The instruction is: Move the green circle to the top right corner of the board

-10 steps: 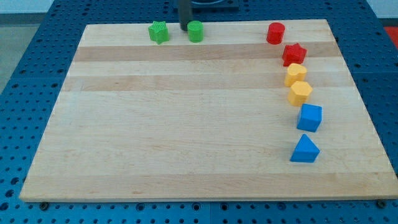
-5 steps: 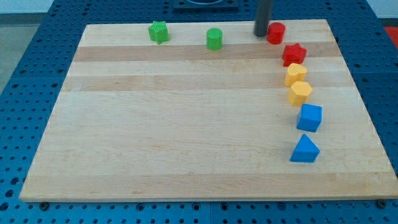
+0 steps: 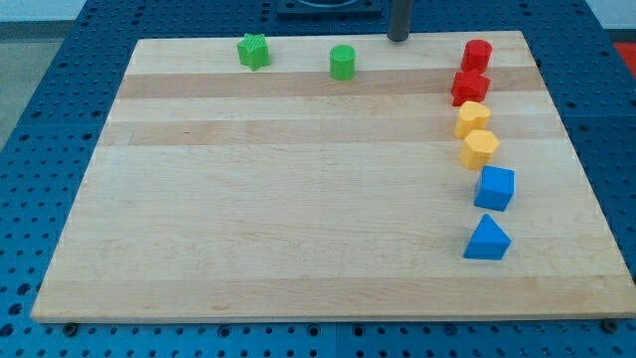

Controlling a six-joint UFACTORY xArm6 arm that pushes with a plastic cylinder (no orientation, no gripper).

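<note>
1. Since the picture before, the red round block (image 3: 477, 54) has slid right toward the upper right corner, and my tip (image 3: 398, 38) has moved back left.
2. The green circle (image 3: 343, 62) sits near the top, about at the middle. It looks small, light and hard, so it should slide easily. Push its left side.
3. My tip is up and right of it, not touching. There is no pincer, so it holds nothing.
4. The green star (image 3: 253, 51) sits further left.

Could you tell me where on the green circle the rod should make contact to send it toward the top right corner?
Push on the green circle's left-facing side, coming from the view's left. It stands upright, round-walled; my tip now sits up and right of it, not touching.
</note>
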